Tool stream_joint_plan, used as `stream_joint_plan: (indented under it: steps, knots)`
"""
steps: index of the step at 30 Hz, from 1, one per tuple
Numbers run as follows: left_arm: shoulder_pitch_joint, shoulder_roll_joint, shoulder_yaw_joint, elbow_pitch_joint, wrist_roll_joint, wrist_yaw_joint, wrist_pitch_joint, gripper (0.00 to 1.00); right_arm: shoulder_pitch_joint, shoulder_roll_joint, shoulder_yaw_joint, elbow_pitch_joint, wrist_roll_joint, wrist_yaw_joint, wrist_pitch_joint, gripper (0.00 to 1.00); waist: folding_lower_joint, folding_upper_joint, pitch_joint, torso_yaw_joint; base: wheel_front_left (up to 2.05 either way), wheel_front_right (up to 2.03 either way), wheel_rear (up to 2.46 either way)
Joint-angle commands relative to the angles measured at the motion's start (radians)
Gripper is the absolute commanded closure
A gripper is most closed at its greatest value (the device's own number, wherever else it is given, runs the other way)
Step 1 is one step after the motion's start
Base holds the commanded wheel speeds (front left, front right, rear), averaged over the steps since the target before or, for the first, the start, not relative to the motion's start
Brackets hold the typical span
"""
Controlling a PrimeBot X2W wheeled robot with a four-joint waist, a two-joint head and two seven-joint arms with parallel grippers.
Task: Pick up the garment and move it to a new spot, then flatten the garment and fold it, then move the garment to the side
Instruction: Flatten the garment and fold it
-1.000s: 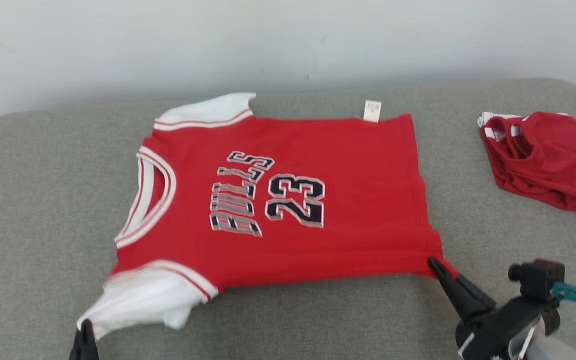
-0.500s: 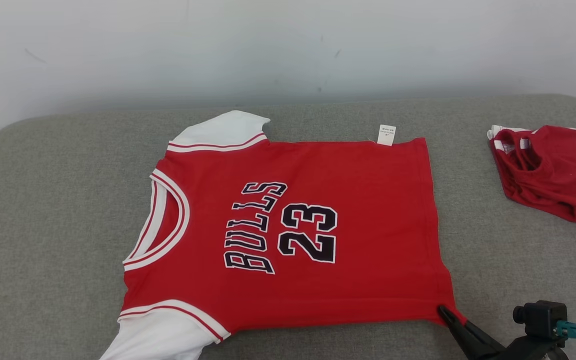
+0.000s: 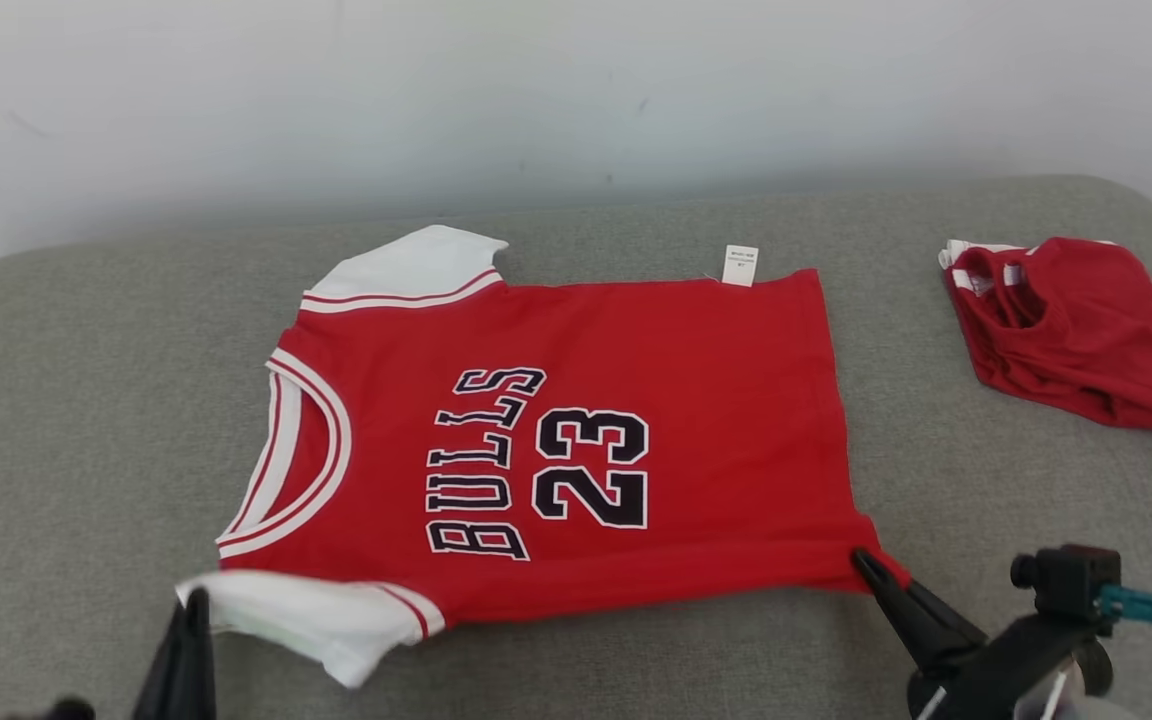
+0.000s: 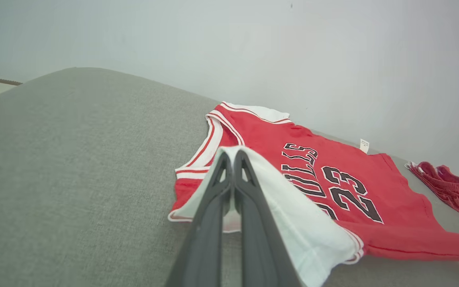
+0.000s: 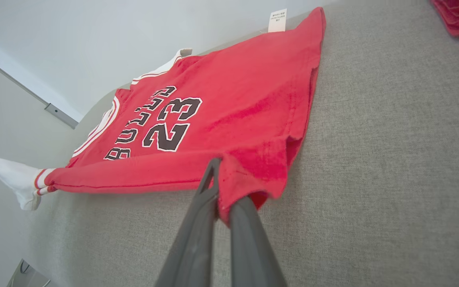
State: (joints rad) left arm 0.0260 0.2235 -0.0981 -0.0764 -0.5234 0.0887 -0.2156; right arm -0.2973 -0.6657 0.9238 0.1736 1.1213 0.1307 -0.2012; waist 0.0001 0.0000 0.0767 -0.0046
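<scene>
a pale wall (image 3: 576, 90) backs a broad grey upholstered cushion (image 3: 86, 400), where the red "bulls 23" jersey (image 3: 656, 340) lies spread face up at the middle, collar toward my left. a second red garment (image 3: 1066, 330) sits crumpled well apart at the far right. my left pincer (image 4: 232, 159) is clamped shut on the near white sleeve (image 3: 306, 615), raising it off the cushion; my right pincer (image 3: 864, 560) is closed tight on the near hem corner (image 3: 881, 570). a small white label (image 3: 739, 265) pokes out at the far edge. i judge the flattening nearly done and the fold about to start. the next move calls for carrying the near edge toward the far one, both arms level and in step.
</scene>
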Motion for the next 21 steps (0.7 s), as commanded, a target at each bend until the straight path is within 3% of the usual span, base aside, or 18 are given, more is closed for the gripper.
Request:
stream_joint_plan:
  steps: [1,10,21]
  knots:
    - [-0.026,0.015,0.003,0.007,0.007,-0.007,0.004,1.0,-0.02,0.01,-0.001,-0.006,0.012,0.0,0.007,1.0,-0.0001,0.0,0.006,-0.012,0.0,0.0,0.0]
    - [-0.259,0.101,-0.021,0.125,0.03,-0.06,0.102,1.0,-0.169,0.058,0.038,0.043,0.028,0.0,0.063,1.0,-0.0001,0.0,0.048,-0.072,0.0,0.0,0.0]
    - [-0.543,0.138,-0.054,0.425,0.03,-0.13,0.153,1.0,-0.38,0.135,0.115,0.191,0.086,0.0,0.086,1.0,-0.0001,0.0,0.129,-0.131,0.0,0.0,0.0]
